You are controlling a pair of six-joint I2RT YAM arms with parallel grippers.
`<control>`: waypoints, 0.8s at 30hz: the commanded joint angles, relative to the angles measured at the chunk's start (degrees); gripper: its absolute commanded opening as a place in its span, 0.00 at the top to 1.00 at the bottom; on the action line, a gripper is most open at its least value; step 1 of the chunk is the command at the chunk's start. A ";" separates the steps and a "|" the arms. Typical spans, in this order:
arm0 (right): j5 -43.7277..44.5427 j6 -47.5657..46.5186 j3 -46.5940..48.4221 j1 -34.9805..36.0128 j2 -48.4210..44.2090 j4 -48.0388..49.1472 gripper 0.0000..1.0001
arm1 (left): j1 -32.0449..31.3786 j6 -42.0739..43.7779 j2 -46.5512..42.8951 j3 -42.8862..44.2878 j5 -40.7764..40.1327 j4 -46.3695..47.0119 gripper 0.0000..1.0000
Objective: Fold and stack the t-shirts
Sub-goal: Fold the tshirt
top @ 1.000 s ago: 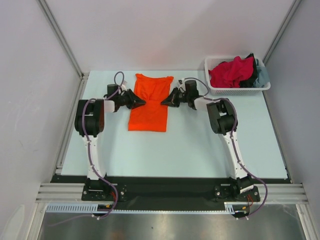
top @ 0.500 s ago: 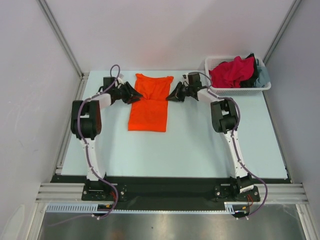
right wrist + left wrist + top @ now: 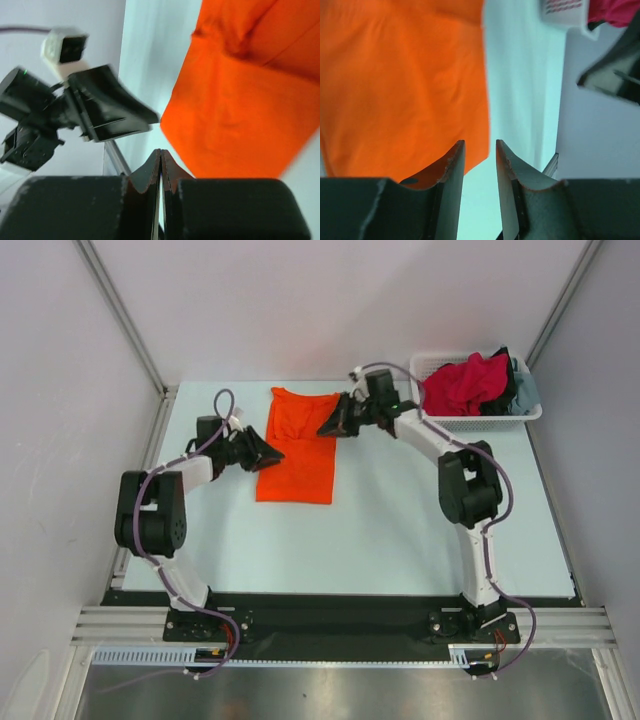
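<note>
On the far half of the table (image 3: 400, 530), the orange t-shirt (image 3: 298, 445) lies flat as a narrow rectangle, neck end away from the arm bases, with a crease line across it roughly a third of the way down from the neck. I have the left gripper (image 3: 272, 455) at the shirt's left edge, about mid-length, low over the table. In the left wrist view its fingers (image 3: 452, 165) are slightly parted with bare table showing in the gap; the shirt's edge runs behind the left finger, and nothing is clamped. The right gripper (image 3: 328, 426) sits at the shirt's right edge, nearer the neck end. In the right wrist view its fingertips (image 3: 161, 151) are pressed together with no cloth visible between them, and orange cloth lies just beyond. The white basket (image 3: 478, 422) stands in the far right corner, well apart from the orange shirt, and holds a crimson-pink shirt (image 3: 462, 385), a black one (image 3: 506, 375) and a grey-blue one (image 3: 526, 395) in a loose heap.
</note>
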 commanded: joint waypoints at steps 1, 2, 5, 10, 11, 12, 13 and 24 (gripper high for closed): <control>-5.34 4.62 -4.72 5.74 4.18 8.39 0.95 | -0.18 -2.20 2.98 -2.64 1.27 5.44 0.64; -6.14 7.16 -5.33 6.36 4.97 11.81 0.95 | -0.18 -2.11 4.81 -2.73 1.36 5.88 0.65; -8.94 9.46 -6.48 8.47 8.13 16.13 0.97 | -0.09 -1.15 7.64 -2.03 1.71 6.06 0.67; -10.71 10.26 -15.58 9.01 9.20 19.92 0.99 | 0.35 3.15 9.14 -1.76 -1.26 0.27 0.67; -10.89 10.00 -17.36 8.66 8.42 20.80 0.99 | 0.44 4.12 9.23 -1.76 -2.58 -1.22 0.67; -10.63 8.69 -19.38 8.22 7.97 20.63 0.99 | 0.61 5.78 9.31 -1.76 -3.46 -4.02 0.67; -10.36 7.81 -21.14 7.78 7.53 20.55 0.99 | 1.14 6.50 9.66 -1.85 -4.86 -4.92 0.67; -6.32 -8.72 -25.40 3.11 -3.71 -1.06 0.99 | 1.67 14.25 -4.64 -1.41 -6.99 -17.23 0.60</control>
